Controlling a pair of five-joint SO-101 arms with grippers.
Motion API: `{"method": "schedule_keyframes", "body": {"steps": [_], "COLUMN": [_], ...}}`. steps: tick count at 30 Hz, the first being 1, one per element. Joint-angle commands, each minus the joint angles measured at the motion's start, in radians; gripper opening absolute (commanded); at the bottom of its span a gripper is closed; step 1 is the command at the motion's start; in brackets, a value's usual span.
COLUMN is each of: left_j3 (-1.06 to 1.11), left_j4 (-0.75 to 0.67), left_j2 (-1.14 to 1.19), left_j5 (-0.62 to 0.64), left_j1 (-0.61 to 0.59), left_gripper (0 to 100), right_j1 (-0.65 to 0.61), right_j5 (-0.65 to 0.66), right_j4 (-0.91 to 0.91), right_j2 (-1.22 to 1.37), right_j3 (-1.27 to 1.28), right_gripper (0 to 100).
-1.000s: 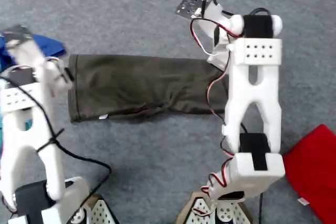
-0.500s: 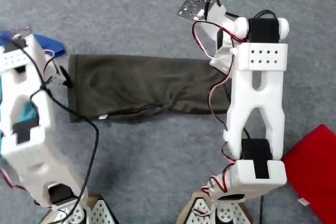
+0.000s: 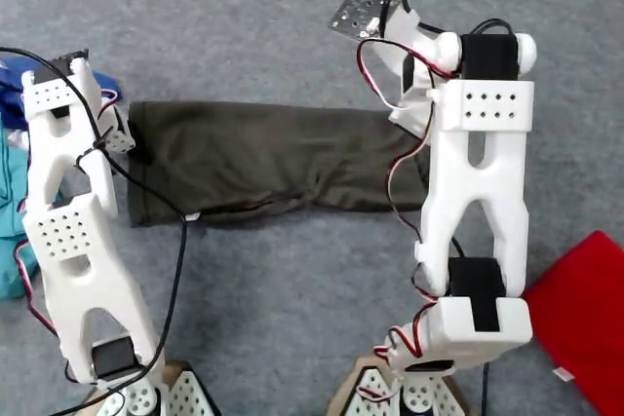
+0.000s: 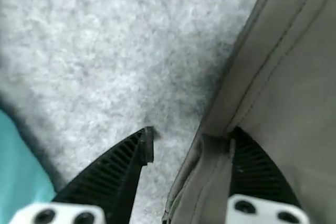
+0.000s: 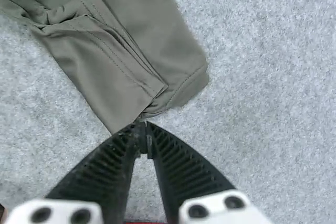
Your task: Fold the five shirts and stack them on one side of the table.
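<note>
Grey worktop [image 3: 292, 280] was spanned by the olive shirt [image 3: 263, 158], laid flat between the arms. Left tool [image 4: 191, 140] was held open astride its hem. Right tool [image 5: 143, 129] was closed empty beside the sleeve end. Only one layer might be pinched, dragging the fold askew.

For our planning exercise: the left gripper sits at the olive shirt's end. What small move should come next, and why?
Probably close the left gripper on the olive shirt: its fingers stand open with the hem between them, one tip over the grey table.
</note>
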Motion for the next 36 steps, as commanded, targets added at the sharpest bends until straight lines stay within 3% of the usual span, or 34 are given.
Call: {"method": "schedule_keyframes", "body": {"steps": [1, 9, 21, 25, 36], "left_j3": [-0.026, -0.018, -0.089, -0.255, -0.278], "left_j4": [0.003, 0.005, 0.06, 0.178, 0.181], "left_j2": [0.027, 0.038, 0.028, 0.028, 0.008], "left_j5": [-0.003, -0.002, 0.061, 0.107, 0.172], "left_j1": [0.014, 0.057, 0.094, 0.109, 0.267], "left_gripper": [20, 2, 2, 2, 2], "right_j1": [0.012, 0.015, 0.019, 0.073, 0.26], "right_j5": [-0.012, -0.012, -0.012, -0.012, -0.006], "right_j4": [0.014, 0.012, 0.012, 0.014, 0.009], "right_j2": [-0.048, -0.048, -0.054, -0.053, -0.082], "right_j3": [-0.004, -0.004, -0.01, -0.004, 0.073], "right_gripper": [0.5, 0.5, 0.5, 0.5, 0.5]}}
